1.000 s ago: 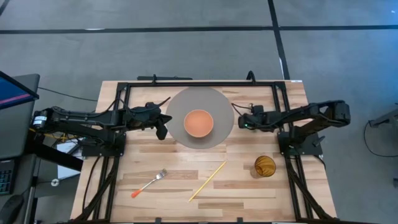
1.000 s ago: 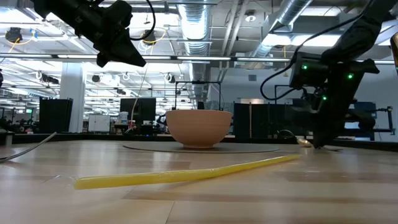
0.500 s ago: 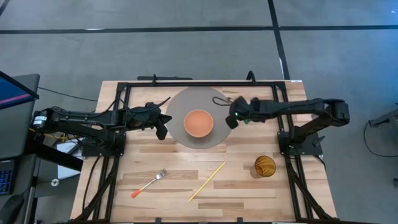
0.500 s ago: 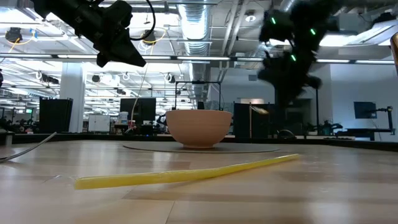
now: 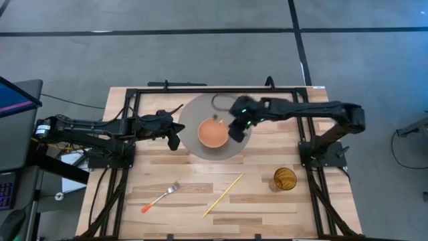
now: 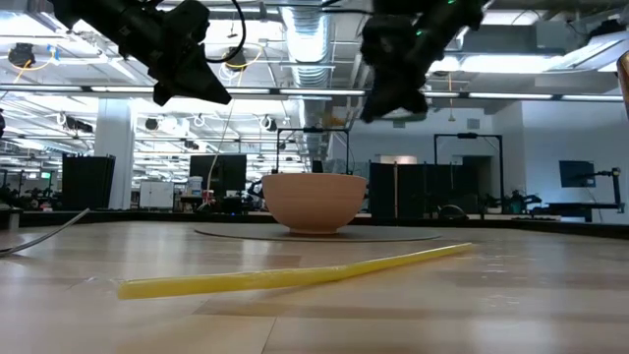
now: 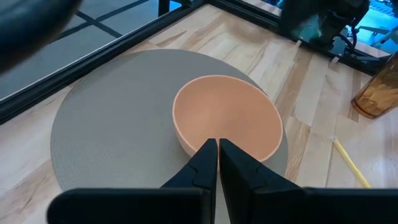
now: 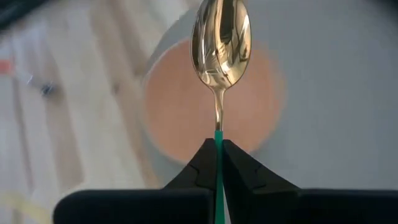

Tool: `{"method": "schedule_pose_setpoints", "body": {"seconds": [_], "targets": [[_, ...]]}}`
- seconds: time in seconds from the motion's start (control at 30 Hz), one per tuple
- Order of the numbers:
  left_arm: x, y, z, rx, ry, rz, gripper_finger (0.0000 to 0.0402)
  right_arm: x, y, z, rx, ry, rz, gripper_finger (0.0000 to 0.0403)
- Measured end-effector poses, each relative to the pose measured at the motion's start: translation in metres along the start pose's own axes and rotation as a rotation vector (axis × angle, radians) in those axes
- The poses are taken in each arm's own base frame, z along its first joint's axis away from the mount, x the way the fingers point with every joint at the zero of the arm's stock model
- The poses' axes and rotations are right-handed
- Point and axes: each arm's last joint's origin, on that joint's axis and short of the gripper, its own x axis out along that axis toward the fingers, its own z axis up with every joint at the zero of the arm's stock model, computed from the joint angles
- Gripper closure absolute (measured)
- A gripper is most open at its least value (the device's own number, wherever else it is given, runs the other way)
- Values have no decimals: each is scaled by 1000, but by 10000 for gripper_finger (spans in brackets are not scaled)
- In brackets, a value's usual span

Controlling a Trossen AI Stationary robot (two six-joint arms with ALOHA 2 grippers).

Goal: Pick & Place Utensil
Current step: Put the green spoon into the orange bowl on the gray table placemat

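The right hand (image 5: pixel 234 128), clenched on the spoon (image 8: pixel 220 43) by its green handle, hovers at the bowl's (image 5: pixel 214 132) right rim, spoon pointing out over the bowl below, while the left hand (image 5: pixel 174 137), fingers together, waits left of the mat (image 5: pixel 200 107).

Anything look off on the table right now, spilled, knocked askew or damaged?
Nothing stands out. The bowl sits upright on the round mat, the right hand holds the spoon above it, and the fork, yellow straw and amber cup lie undisturbed near the front.
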Motion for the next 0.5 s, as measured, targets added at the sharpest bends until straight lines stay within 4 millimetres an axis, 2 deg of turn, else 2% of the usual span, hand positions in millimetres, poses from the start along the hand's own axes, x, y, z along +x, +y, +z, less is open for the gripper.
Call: {"method": "schedule_pose_setpoints", "body": {"seconds": [0.1,0.23,0.37,0.5], "targets": [[0,0,0,-1,-3,-1,385,20,10,2,-28,113,36,401],[0,0,1,-2,-7,-3,385,33,18,17,-89,227,13,399],[0,0,1,-3,-8,-3,385,46,22,31,-132,362,-20,399],[0,0,1,-3,-9,-3,385,69,23,39,-198,443,-28,398]]}}
